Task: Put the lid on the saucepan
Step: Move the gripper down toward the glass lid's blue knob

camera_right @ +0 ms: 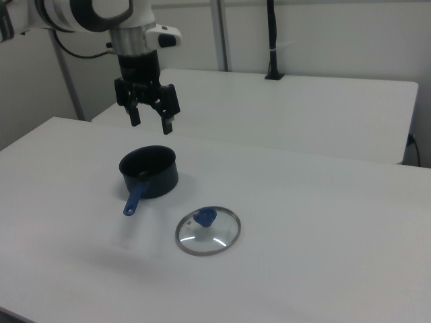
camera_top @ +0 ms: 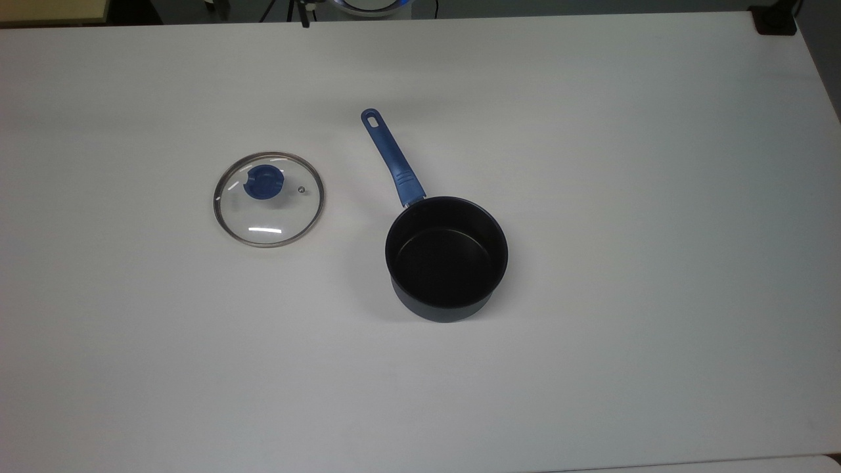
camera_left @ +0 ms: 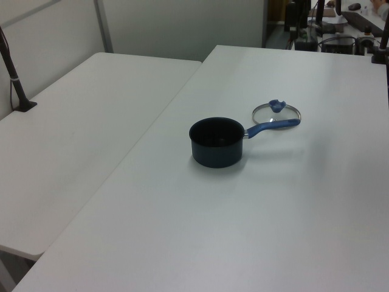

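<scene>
Glass lid (camera_top: 269, 200) with blue knob lies beside dark saucepan (camera_top: 447, 258); end effector (camera_right: 151, 123) spread, empty.

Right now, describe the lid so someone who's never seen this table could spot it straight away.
On the big white table stand two things: a dark saucepan with a blue handle, and, apart from it on the top view's left, the lid. It lies flat, a round clear glass disc with a metal rim and a blue knob, the one see-through thing there.
</scene>
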### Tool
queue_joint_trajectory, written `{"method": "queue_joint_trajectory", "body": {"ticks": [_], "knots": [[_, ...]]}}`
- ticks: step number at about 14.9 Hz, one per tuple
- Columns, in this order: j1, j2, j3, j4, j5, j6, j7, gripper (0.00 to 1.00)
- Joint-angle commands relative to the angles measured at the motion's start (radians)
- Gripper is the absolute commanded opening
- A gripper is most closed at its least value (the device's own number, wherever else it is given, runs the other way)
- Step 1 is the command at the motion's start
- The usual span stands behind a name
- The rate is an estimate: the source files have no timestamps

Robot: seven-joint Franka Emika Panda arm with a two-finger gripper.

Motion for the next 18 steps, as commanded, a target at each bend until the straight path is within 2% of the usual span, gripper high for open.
{"method": "queue_joint_trajectory", "body": {"ticks": [1, 7, 12, 18], "knots": [[-0.008, -0.020, 0.002, -0.010, -0.011, -0.017, -0.018, 1.00], [0.001, 0.017, 0.011, -0.013, 0.003, 0.020, -0.013, 1.00], [0.023, 0.104, 0.014, -0.013, 0.017, 0.181, 0.094, 1.00], [0.026, 0.208, 0.012, -0.042, -0.003, 0.196, 0.050, 1.00]]}}
